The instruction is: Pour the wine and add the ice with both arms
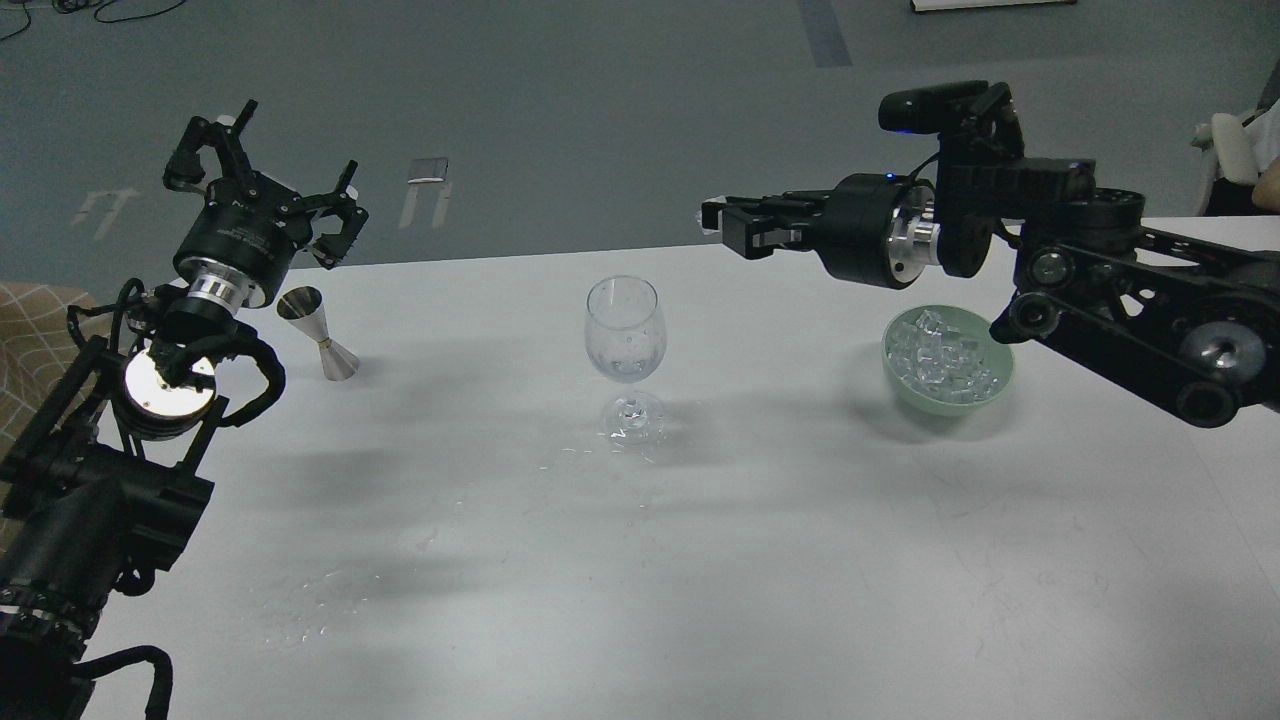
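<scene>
A clear wine glass [625, 335] stands upright mid-table with a little colourless wine [625, 367] low in its bowl. Ice cubes [940, 357] fill a pale green bowl [1003, 378] to the right. My right gripper [712, 226] is raised above the table's far edge, between the bowl and the glass, up and to the right of the glass rim. Its fingers are close together, with a small pale glint like an ice cube at the tips. My left gripper [265, 178] is open and empty, high at the far left, above a silver jigger [322, 347].
Water drops lie on the white table [700, 560] in front of the glass foot [590, 460] and near the front left [320, 600]. A second table joins at the far right. A checked cloth shows at the left edge.
</scene>
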Robot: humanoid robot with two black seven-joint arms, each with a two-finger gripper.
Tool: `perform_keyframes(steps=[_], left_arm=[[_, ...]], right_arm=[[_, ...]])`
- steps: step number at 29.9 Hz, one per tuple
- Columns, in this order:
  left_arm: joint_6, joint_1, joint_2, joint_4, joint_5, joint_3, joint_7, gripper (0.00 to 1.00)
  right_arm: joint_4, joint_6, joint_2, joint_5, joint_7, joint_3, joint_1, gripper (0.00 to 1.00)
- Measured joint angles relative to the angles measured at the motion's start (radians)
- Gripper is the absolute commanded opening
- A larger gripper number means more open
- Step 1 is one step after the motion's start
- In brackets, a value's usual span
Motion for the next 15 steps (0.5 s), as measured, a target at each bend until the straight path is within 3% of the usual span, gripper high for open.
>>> perform_keyframes(steps=[6,15], left_arm=[[-0.007,0.001,0.029,0.000,0.000,-0.004,0.001,0.98],[-0.009,0.005,0.036,0.000,-0.001,-0.006,0.001,0.98]], right_arm=[[0.001,0.000,0.088,-0.001,-0.011,-0.005,0.027,0.00],[-0.006,0.000,0.099,-0.007,-0.019,-0.023,0.030,0.00]])
